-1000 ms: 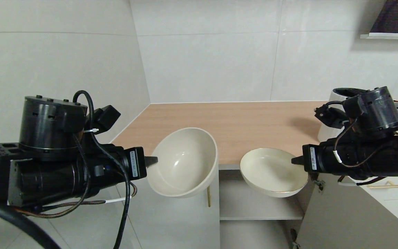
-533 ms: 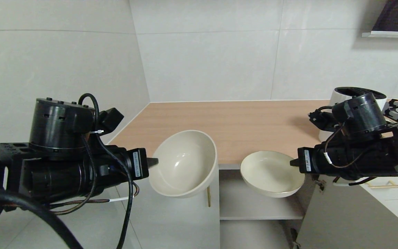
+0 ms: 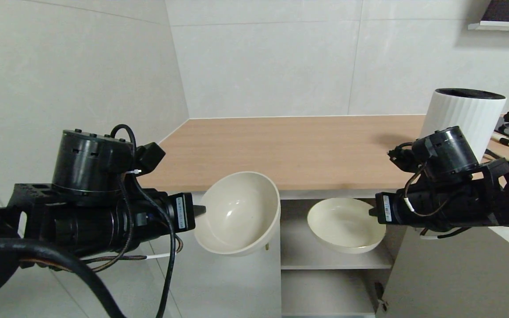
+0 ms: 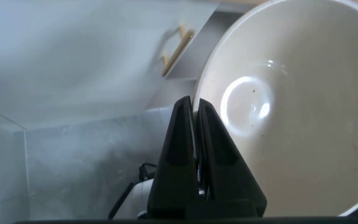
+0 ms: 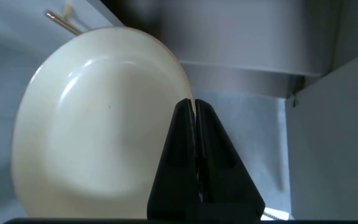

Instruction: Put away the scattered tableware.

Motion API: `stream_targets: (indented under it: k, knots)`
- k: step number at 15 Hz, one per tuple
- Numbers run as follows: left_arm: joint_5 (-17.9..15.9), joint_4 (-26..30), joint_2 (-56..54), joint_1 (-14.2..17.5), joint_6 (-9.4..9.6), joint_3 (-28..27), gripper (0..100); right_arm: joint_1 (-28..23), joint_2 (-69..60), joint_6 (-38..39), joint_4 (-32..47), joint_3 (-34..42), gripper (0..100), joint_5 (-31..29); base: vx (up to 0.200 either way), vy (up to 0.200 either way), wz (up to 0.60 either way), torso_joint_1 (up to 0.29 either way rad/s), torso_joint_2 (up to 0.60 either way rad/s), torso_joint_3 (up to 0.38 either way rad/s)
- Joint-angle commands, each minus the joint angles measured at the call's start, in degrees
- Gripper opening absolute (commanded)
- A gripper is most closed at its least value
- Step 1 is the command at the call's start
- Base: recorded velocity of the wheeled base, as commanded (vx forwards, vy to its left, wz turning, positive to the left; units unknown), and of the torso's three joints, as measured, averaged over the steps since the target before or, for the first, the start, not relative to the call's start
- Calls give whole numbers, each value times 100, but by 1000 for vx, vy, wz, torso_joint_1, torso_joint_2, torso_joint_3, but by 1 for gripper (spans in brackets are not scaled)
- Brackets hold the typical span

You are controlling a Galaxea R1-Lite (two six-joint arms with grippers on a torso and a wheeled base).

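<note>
Fingers of the left gripper pinch an empty deep bowl by its rim, mouth tipped sideways. Those of the right gripper pinch an empty shallow dish, mouth up.

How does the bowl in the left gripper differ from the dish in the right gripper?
The bowl is deep and round-sided; the dish is shallow. The bowl is tipped steeply, the dish is held nearer level. Both are cream, glossy, empty and pinched at the rim, the bowl by the left gripper, the dish by the right gripper.
</note>
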Motion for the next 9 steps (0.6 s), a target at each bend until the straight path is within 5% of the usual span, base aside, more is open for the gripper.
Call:
stream_targets:
  k: [1,9]
  knots:
    - [1,-1,55,8,-3,0,0,2,99,-5,-37,18,0,-8,0,0,0,-198,481,290]
    - [9,-27,134,17,-3,0,0,-7,231,-67,-37,18,0,-70,0,0,0,-170,472,295]
